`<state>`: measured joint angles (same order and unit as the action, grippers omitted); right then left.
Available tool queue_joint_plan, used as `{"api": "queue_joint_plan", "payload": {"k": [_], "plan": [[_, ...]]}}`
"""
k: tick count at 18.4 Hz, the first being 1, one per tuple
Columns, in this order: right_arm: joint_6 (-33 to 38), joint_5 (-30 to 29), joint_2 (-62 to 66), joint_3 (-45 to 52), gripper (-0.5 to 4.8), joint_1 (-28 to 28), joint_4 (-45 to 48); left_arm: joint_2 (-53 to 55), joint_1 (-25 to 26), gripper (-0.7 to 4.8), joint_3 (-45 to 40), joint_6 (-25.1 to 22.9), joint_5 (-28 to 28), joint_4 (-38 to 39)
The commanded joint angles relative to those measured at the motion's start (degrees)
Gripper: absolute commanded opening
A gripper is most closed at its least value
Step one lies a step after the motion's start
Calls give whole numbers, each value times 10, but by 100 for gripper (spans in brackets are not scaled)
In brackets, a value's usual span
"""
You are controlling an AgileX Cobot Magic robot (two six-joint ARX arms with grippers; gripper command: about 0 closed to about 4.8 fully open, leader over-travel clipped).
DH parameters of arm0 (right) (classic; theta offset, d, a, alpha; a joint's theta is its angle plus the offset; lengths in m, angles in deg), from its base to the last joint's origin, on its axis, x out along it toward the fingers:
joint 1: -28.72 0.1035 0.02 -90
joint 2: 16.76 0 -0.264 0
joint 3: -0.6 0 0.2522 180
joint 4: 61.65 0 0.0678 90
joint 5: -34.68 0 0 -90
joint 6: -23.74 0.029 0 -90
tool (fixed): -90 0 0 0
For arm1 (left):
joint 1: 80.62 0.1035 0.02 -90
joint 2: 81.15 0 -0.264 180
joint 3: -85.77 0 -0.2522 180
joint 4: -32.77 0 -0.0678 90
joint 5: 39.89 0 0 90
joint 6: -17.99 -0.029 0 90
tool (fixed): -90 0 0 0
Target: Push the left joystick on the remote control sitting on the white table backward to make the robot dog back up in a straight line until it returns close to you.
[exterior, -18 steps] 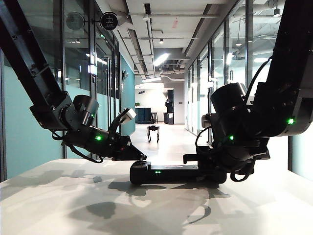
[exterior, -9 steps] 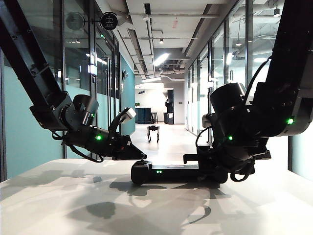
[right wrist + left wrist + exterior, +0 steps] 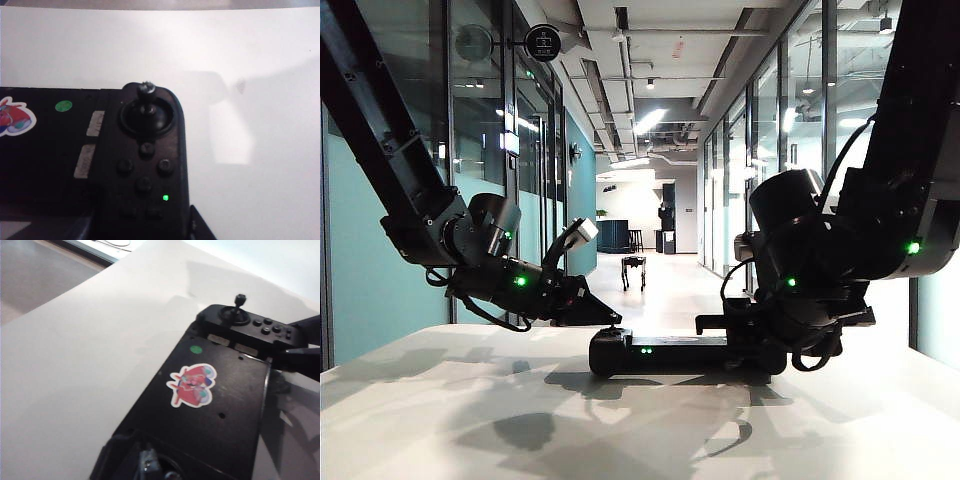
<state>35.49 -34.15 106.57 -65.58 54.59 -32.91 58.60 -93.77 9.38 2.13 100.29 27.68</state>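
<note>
Quick one from us: the remote control (image 3: 670, 352) lies flat mid-desk (image 3: 470, 420), and the robot dog (image 3: 634, 270) stands far off down the corridor. We count one remote, two sticks, one dog and two grippers. The left gripper (image 3: 610, 316) hovers right over the remote's left end, where the left joystick is; we can make out the stick, and the gripper is fully shut. The right gripper (image 3: 735, 335) sits at the right end near the twin stick (image 3: 146, 95); it's clamping the remote. We reckon the remote is light and slides easily, and the stick is tiny and springy, so we'd push at its cap.
</note>
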Motion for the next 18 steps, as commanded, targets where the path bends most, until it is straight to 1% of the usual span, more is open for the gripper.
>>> {"api": "queue_joint_plan", "payload": {"k": [1, 4, 18], "plan": [[5, 10, -3, -2, 201, 0, 14, -1, 0, -6, 1, -10, 16, -5], [5, 10, -3, -2, 201, 0, 14, -1, 0, -6, 1, -14, 26, -1], [5, 10, -3, -2, 201, 0, 14, -1, 0, -6, 1, -16, 26, 12]]}}
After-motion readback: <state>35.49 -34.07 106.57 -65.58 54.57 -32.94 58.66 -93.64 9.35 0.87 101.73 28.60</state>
